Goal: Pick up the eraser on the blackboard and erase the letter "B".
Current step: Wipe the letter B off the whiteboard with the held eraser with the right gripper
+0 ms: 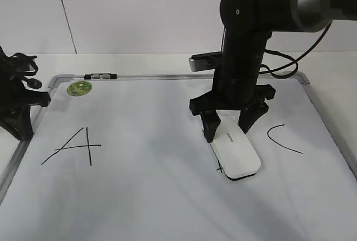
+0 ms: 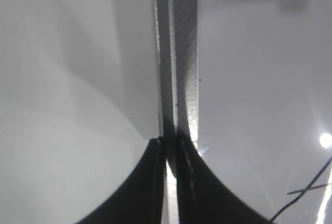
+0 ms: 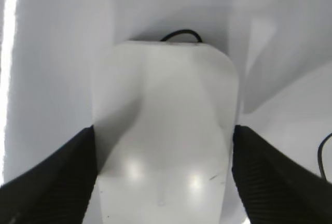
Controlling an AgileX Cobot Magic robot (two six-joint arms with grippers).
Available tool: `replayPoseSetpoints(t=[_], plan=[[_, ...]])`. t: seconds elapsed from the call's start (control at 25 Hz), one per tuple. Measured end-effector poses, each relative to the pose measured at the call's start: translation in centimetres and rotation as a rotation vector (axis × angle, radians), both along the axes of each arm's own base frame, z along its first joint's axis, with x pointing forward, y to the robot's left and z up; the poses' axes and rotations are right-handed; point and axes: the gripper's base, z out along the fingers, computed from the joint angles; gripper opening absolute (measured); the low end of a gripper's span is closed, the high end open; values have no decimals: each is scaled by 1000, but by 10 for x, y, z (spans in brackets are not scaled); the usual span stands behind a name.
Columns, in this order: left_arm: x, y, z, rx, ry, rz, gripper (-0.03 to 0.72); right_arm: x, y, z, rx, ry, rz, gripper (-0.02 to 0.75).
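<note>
The white eraser (image 1: 237, 153) lies flat on the blackboard (image 1: 145, 191), right of centre. My right gripper (image 1: 227, 130) is open, with one black finger on each side of the eraser's far end; the right wrist view shows the eraser (image 3: 166, 130) filling the gap between the fingers (image 3: 165, 182). The letter "B" is almost wholly hidden under the eraser. Only a short black stroke (image 1: 219, 168) shows at its left edge, and a curved bit (image 3: 180, 34) beyond its end. My left gripper (image 2: 170, 146) is shut and empty over the board's left frame (image 2: 179, 53).
A letter "A" (image 1: 75, 147) is at the board's left and a "C" (image 1: 281, 139) at its right. A green sticker (image 1: 80, 88) sits at the far left corner. The left arm (image 1: 17, 107) stands at the board's left edge.
</note>
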Motion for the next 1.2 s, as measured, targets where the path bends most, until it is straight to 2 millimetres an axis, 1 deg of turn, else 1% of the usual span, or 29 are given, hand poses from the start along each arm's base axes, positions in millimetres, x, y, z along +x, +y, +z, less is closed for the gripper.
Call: replayPoseSetpoints(t=[0.16,0.36,0.64,1.2], plan=[[0,0,0,0,0,0,20,0,0,0,0,0,0,594],[0,0,0,0,2,0,20,0,0,0,-2,-1,2,593],[0,0,0,0,2,0,20,0,-1,6,-11,-21,9,593],[-1,0,0,-2,7,1,20,0,-1,4,-5,-14,5,593]])
